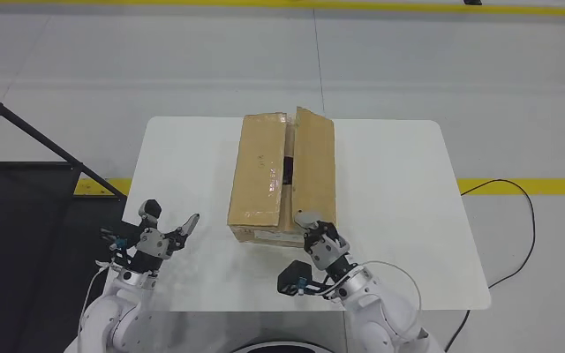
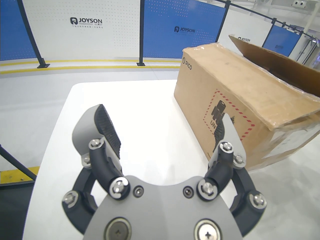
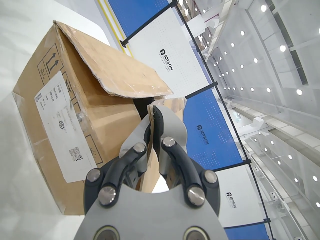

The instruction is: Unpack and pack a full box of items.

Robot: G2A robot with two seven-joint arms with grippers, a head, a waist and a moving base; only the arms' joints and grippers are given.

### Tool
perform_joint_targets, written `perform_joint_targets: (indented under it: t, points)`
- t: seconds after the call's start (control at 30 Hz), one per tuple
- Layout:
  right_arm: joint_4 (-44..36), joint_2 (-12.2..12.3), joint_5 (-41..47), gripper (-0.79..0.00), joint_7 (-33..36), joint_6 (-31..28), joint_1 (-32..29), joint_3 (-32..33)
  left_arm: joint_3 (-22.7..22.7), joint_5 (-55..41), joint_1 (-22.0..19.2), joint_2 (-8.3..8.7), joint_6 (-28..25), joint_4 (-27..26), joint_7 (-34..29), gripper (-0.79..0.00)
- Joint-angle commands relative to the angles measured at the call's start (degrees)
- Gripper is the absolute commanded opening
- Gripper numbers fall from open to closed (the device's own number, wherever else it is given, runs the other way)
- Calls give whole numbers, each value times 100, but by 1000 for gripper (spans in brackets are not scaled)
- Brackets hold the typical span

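Observation:
A brown cardboard box (image 1: 265, 168) lies lengthwise in the middle of the white table (image 1: 388, 194). Its two long top flaps are partly lifted, with a dark gap (image 1: 288, 172) between them. My right gripper (image 1: 313, 231) is at the box's near end, shut on the edge of a cardboard flap (image 3: 166, 106) there; the right wrist view has the gripper (image 3: 152, 119) pinching that edge. The left gripper (image 1: 172, 214) hovers open over the table's front left part, apart from the box (image 2: 237, 96), with nothing between its fingers (image 2: 107, 123). What the box (image 3: 75, 93) holds is hidden.
A dark stand with a diagonal bar (image 1: 53, 150) sits off the table's left side. A black cable (image 1: 521, 229) runs across the floor on the right. Bare table surface lies to the left and right of the box.

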Motion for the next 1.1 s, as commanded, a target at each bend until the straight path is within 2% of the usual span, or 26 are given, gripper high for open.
perform_joint_targets:
  t: [0.0,0.57,0.6,0.63,0.67,0.7,1.07]
  points:
    - [-24,19,-55,-785,-170,-47,-38,46,36,134,-10,2,-90,51,45,0]
    - [-179,128,-299,-785,-965,-108,-410,268,365,656,-190,-26,-92,345,-75,0]
    - [-188,134,-312,-757,-983,-87,-440,286,390,734,-196,-25,-111,346,-77,0]
    - [-199,139,-312,-437,-1002,-63,-469,304,416,822,-200,-23,-126,346,-77,0]
    - [-208,143,-316,-71,-1011,-38,-496,324,446,900,-203,-22,-146,348,-72,0]
    - [-216,147,-319,0,-1020,-31,-514,334,463,944,-205,-22,-154,350,-68,0]
    - [-488,205,-28,0,-1431,141,-849,570,614,1154,-204,-6,-545,338,44,0]
